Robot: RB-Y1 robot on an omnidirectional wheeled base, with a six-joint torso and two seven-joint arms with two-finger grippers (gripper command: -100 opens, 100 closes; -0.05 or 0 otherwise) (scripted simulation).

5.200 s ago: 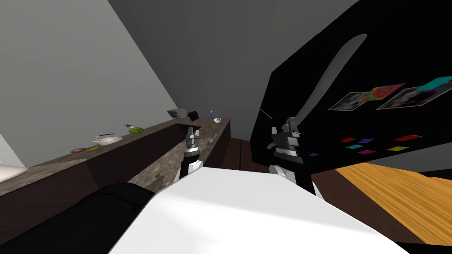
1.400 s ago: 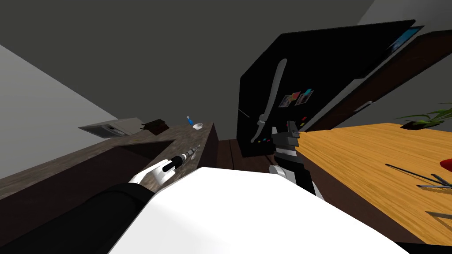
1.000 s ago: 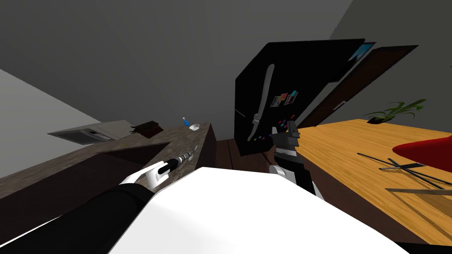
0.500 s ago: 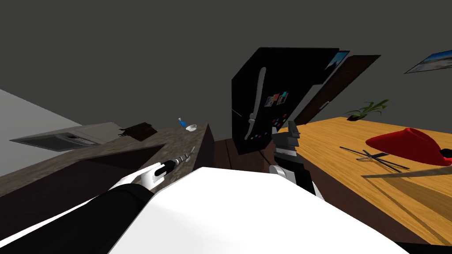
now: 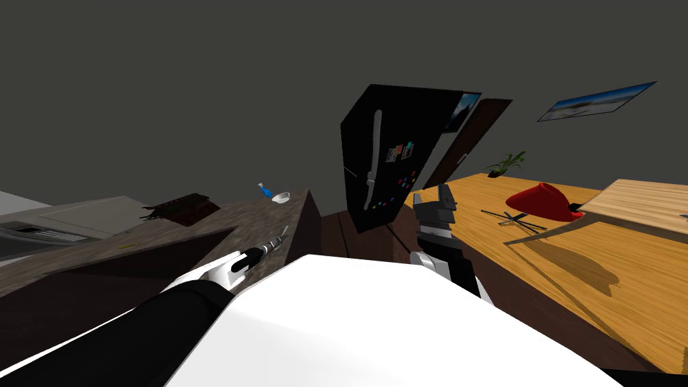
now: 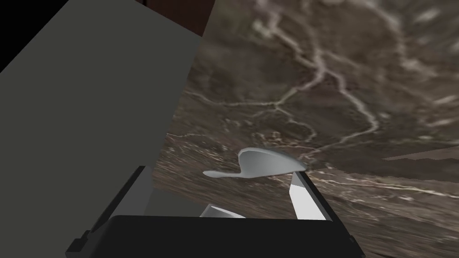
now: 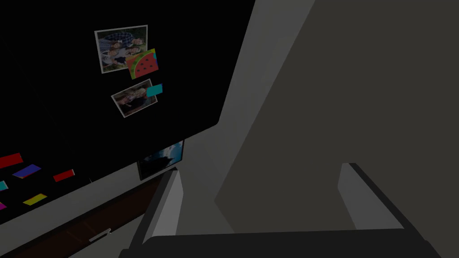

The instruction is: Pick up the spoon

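The spoon (image 6: 265,163) lies on the brown veined counter (image 6: 340,80), close to the counter's edge. In the left wrist view it sits just past the fingertips of the left end effector (image 6: 219,178). Its pale grey bowl is right at the tip of one finger (image 6: 305,202), and whether the two touch cannot be told. Its short handle points across the gap toward the other finger. The two blades stand apart with the spoon between their lines, and nothing is clamped.

In the head view the left arm reaches out low and nearly straight over the counter. Its white forearm and dark wrist slant toward the counter's far end. A small white bowl (image 5: 281,197) and a blue bottle (image 5: 263,190) stand together there, well apart from the end effector. A dark brown object (image 5: 180,207) sits farther along the counter.

The right arm is held up in front of the chest, and the right end effector (image 7: 261,169) has its fingers spread and empty. It is near the black fridge (image 5: 393,114), whose door carries photos and coloured magnets (image 7: 134,67).
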